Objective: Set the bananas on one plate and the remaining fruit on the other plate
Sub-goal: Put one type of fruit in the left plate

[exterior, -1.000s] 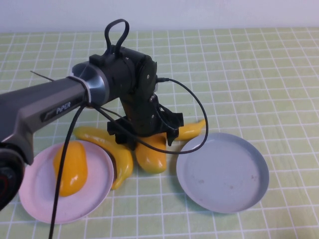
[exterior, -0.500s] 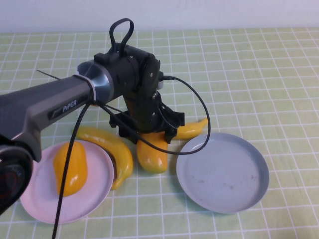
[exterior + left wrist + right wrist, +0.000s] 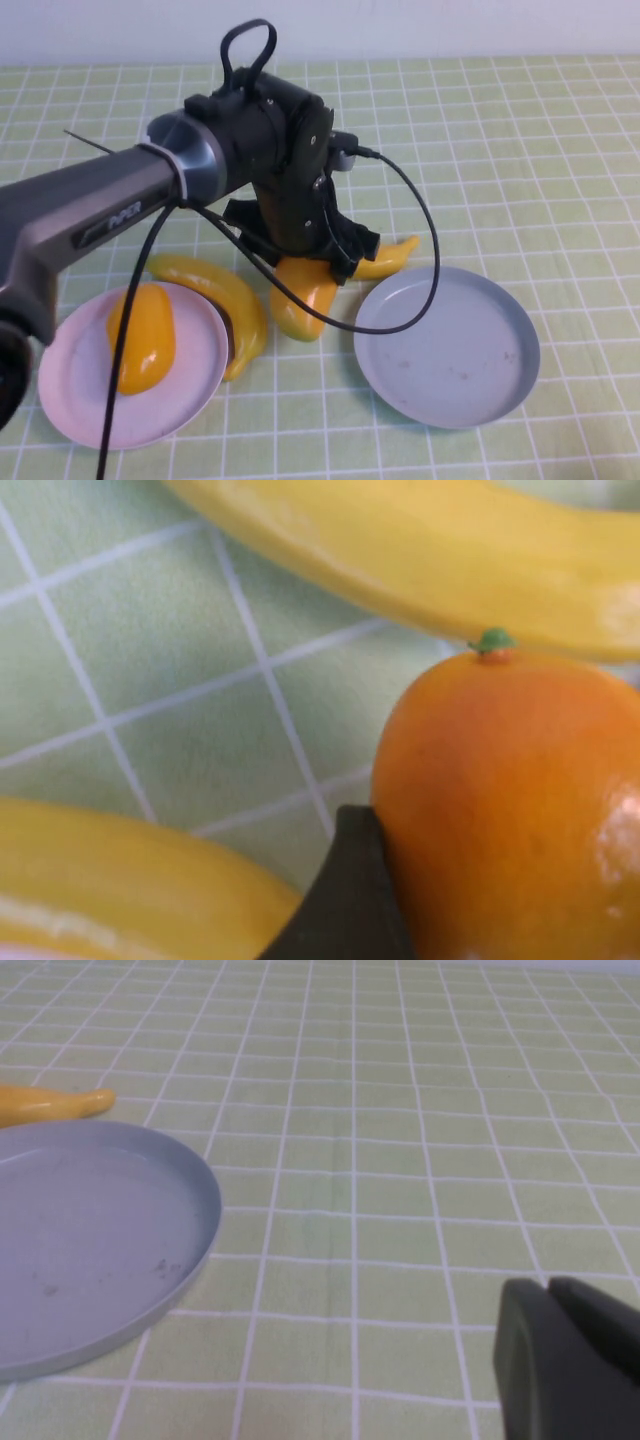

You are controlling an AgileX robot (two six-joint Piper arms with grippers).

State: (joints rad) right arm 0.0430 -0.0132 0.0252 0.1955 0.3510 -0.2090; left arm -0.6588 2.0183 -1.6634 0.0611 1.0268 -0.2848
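My left gripper [image 3: 306, 268] is shut on an orange-yellow oval fruit [image 3: 300, 300], which hangs tilted between the two plates. In the left wrist view one dark finger [image 3: 350, 900] presses against this fruit [image 3: 510, 800]. One banana [image 3: 215, 290] lies by the pink plate [image 3: 80, 405], which carries the other oval fruit [image 3: 142, 335]. The second banana [image 3: 390, 260] pokes out behind the gripper, beside the grey-blue plate [image 3: 445, 345], which holds nothing. My right gripper [image 3: 555, 1290] is shut, low over the cloth to the right of the grey-blue plate [image 3: 80, 1240].
A green checked cloth [image 3: 520, 150] covers the table. The left arm's black cable [image 3: 420, 260] loops over the rim of the grey-blue plate. Bananas lie on both sides of the held fruit in the left wrist view, one [image 3: 420, 550] ahead and one [image 3: 110, 880] nearer.
My left gripper closed on the oval fruit and shifted slightly right and up; the fruit now tilts with its far end raised. The right arm has not moved.
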